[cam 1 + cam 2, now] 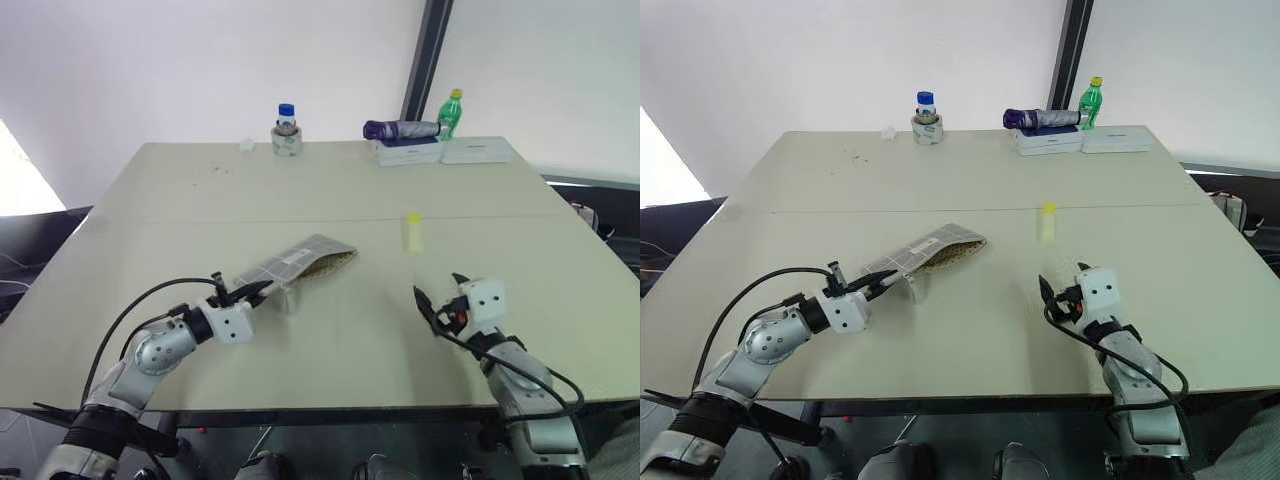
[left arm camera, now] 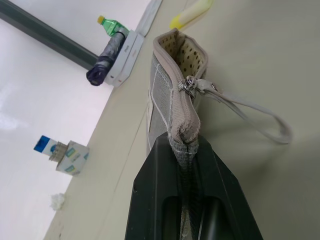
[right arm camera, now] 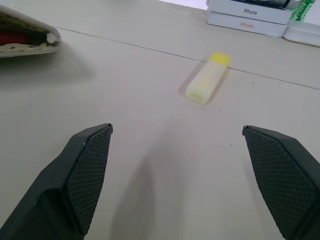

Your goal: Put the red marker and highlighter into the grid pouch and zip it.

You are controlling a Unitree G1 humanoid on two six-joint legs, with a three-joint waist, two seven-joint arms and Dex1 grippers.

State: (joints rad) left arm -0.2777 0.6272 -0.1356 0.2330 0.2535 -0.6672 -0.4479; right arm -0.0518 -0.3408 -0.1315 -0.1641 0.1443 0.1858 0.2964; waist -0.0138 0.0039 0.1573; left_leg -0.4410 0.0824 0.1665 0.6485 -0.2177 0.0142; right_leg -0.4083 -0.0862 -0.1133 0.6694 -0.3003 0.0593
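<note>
The grid pouch (image 1: pixel 300 262) lies left of the table's centre, its far end gaping open. My left gripper (image 1: pixel 250 293) is shut on the pouch's near end, which sits pinched between its black fingers (image 2: pixel 155 190); the zipper pull (image 2: pixel 192 85) rests partway along the top edge. Something red, the red marker (image 3: pixel 12 38), shows inside the pouch's open mouth (image 3: pixel 30 47). The highlighter (image 1: pixel 411 232), pale with a yellow cap, lies loose on the table beyond my right gripper (image 3: pixel 177 129). That gripper is open and empty, hovering low at the near right (image 1: pixel 440 292).
Along the far edge stand a blue-capped bottle on a tape roll (image 1: pixel 287 130), a purple folded umbrella (image 1: pixel 400 129) on white boxes (image 1: pixel 408 152), and a green bottle (image 1: pixel 453 112). A strap loop (image 2: pixel 260 117) trails from the pouch. The table's front edge (image 1: pixel 330 405) is close.
</note>
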